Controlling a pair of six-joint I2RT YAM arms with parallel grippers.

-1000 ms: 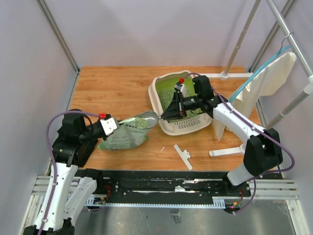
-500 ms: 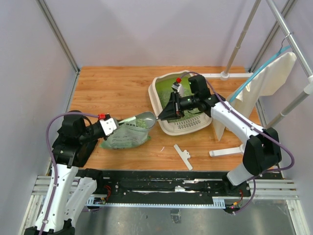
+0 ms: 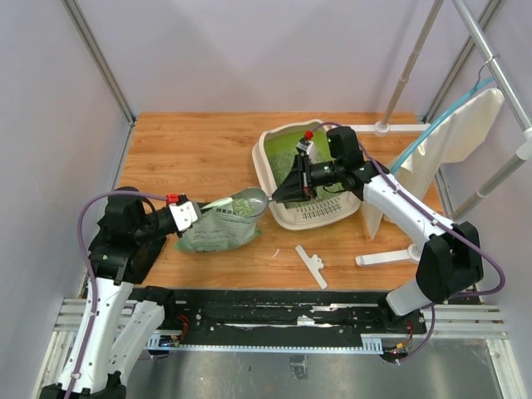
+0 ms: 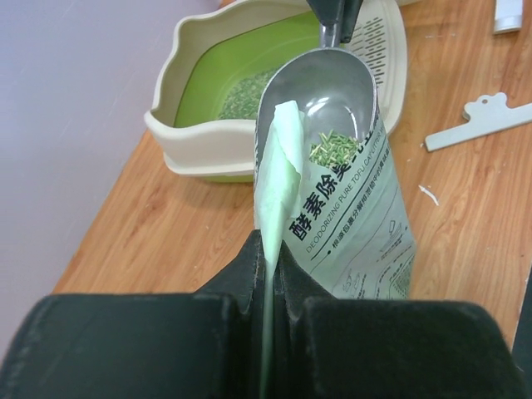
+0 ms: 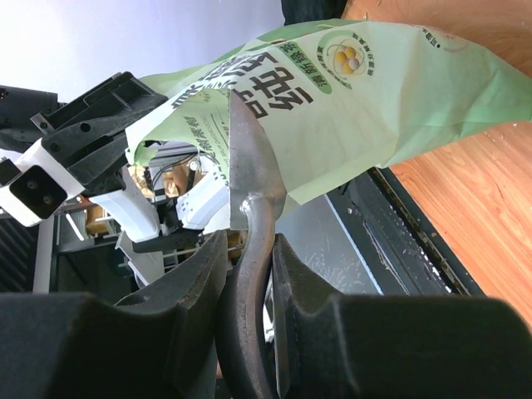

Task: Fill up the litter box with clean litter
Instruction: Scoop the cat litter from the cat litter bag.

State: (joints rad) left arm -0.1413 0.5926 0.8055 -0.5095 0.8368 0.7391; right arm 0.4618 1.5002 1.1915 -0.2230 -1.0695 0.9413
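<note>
The litter box, cream-white with a green inside, stands at the middle right and holds a thin patch of clean litter. It also shows in the left wrist view, with litter on its floor. My left gripper is shut on the edge of the light green litter bag and holds its mouth up. My right gripper is shut on the handle of the silver scoop. The scoop bowl sits at the bag's mouth with a heap of green granules in it.
A white flat plastic piece lies on the wooden table in front of the box. A stand with a white cloth and metal poles is at the right, its white foot on the table.
My right gripper nudged the scoop a little left toward the bag, then came back. The scoop stays at the bag's mouth. The left gripper keeps its hold.
</note>
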